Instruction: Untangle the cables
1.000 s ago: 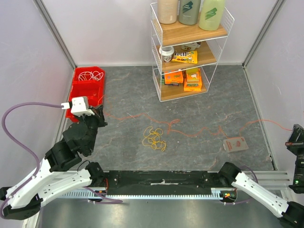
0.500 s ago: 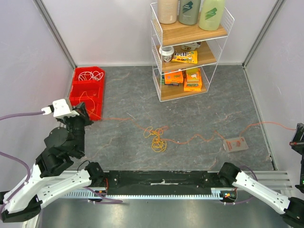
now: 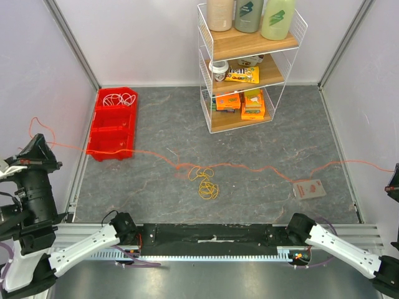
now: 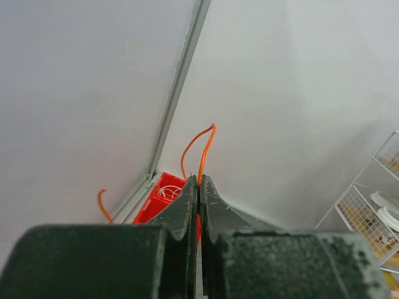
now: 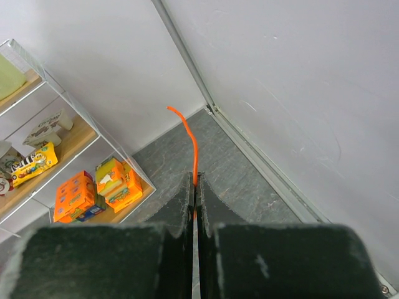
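A long orange cable (image 3: 262, 168) runs across the grey floor from the far left to the far right. Near the middle it passes over a small yellow cable tangle (image 3: 206, 185). My left gripper (image 3: 38, 146) is raised at the far left edge, shut on one end of the orange cable (image 4: 202, 146); the jaws (image 4: 198, 180) pinch it and a short tail sticks out. My right gripper (image 3: 394, 182) is at the far right edge, shut (image 5: 194, 177) on the other end of the orange cable (image 5: 190, 140). White cables (image 3: 118, 98) lie coiled in the red bin.
The red bin (image 3: 114, 128) stands along the left wall, also in the left wrist view (image 4: 163, 187). A white wire shelf rack (image 3: 249, 68) with bottles and boxes stands at the back. A small grey card (image 3: 309, 189) lies on the floor at the right.
My left arm swung from beside the red bin out to the far left and up, holding the orange cable. The cable has pulled straighter across the floor, and the yellow tangle shifted slightly.
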Robot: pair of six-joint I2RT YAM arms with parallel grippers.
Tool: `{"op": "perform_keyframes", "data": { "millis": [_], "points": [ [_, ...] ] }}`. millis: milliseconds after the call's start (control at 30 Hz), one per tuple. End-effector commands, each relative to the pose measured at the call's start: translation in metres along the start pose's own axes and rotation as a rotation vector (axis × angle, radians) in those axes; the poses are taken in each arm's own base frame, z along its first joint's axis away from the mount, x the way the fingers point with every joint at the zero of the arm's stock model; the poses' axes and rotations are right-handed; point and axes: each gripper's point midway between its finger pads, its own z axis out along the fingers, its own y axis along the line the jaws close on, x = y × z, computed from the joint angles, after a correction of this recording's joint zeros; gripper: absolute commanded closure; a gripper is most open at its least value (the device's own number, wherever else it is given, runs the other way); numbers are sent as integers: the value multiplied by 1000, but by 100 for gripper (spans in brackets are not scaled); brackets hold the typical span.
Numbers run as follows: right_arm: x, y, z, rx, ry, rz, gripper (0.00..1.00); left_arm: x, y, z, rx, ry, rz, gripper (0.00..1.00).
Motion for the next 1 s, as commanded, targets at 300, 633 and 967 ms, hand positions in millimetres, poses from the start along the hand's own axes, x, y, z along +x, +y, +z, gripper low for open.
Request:
{"op": "perform_keyframes", "data": {
  "millis": [300,633,967],
  "points": [
    [-10,-28,4,44,0,-31,100,-21,24,2,-4,-69,174,98],
    [59,70,12,-107,100,-163,100,36,-35,3,119,93,215,98],
    [218,157,-1,-165,347,-411,100,56,-81,2,227,159,212,98]
  ]
}}
